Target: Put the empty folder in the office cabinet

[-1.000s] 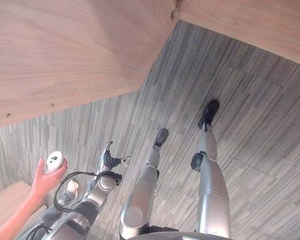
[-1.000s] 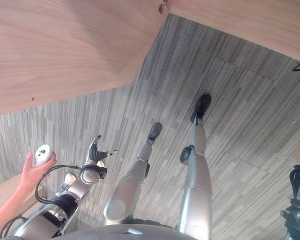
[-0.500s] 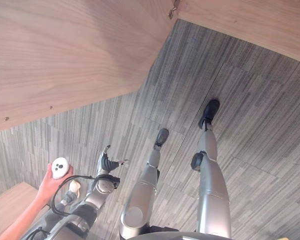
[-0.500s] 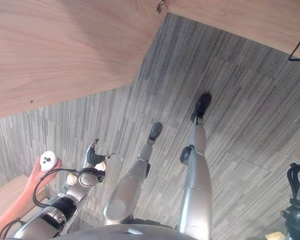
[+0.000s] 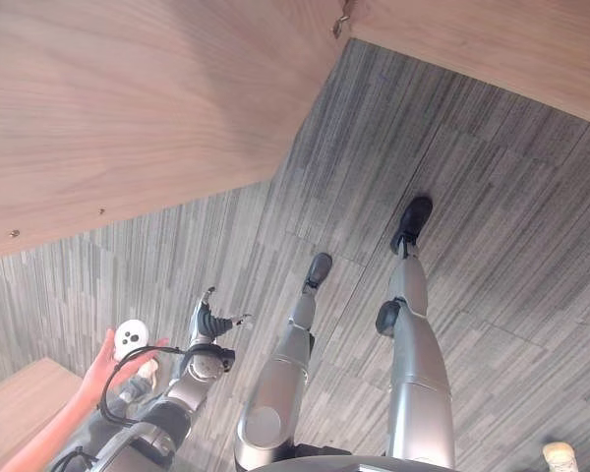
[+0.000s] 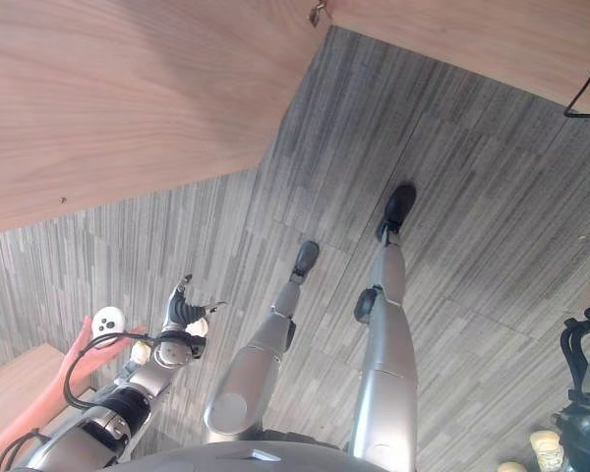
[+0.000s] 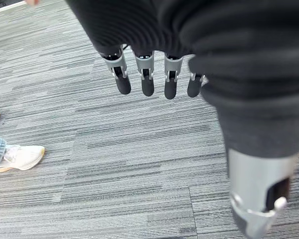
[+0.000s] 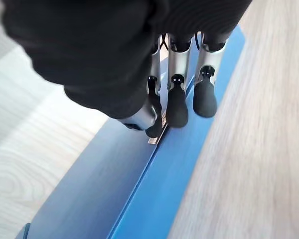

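- The robot's left hand (image 5: 208,324) hangs low over grey striped carpet (image 5: 472,197), arm pointing down at the robot's left side.
- Its fingers (image 7: 147,84) are straight and relaxed, spread in a row, holding nothing.
- Just beside that hand, a person's hand (image 5: 118,359) holds a small white controller (image 5: 130,337).
- A person's pale shoe (image 7: 20,157) rests on the carpet near the left hand.
- A large wooden panel (image 5: 128,108) stands above the carpet, well away from the left hand.
- The right hand (image 8: 139,64) reaches out over a blue folder (image 8: 139,194), which lies on a pale wooden surface (image 8: 249,164).
- The right hand's dark fingertips (image 8: 204,99) rest at the folder's raised edge, with the thumb close alongside; the fingers look pinched on the folder's edge.
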